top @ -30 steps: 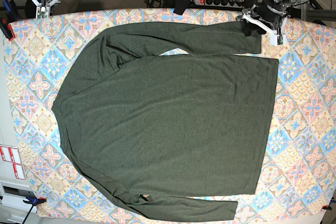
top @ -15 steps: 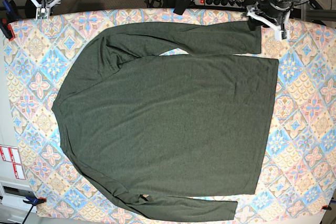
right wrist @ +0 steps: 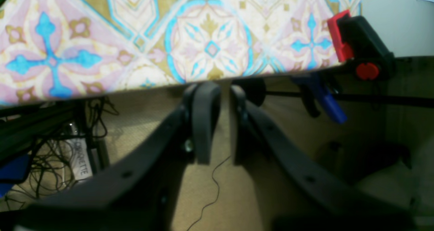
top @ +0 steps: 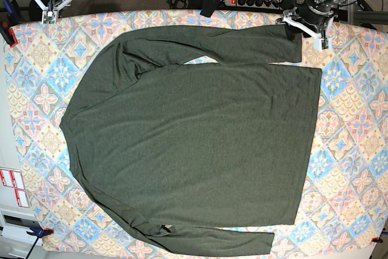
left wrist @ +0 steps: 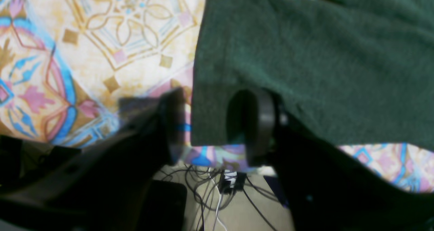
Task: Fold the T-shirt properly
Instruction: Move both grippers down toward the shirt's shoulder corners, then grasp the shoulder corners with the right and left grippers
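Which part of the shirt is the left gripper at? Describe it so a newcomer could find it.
On the patterned table, the T-shirt lies flat. Its upper sleeve runs along the far edge and ends in a cuff at the base view's top right, where the left gripper straddles it. The other sleeve lies along the near edge, no gripper near.

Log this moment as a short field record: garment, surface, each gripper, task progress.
garment: T-shirt, dark olive, long-sleeved, spread flat, both sleeves lying along the body
surface: table cover, patterned tiles in pink, blue and tan
left gripper: open, straddling the cuff edge of the far sleeve at the table's edge, one finger on the fabric, not closed
right gripper: nearly closed, holding nothing, off the table edge, away from the shirt
clamp: red and black, at a table corner
progress: no fold made yet
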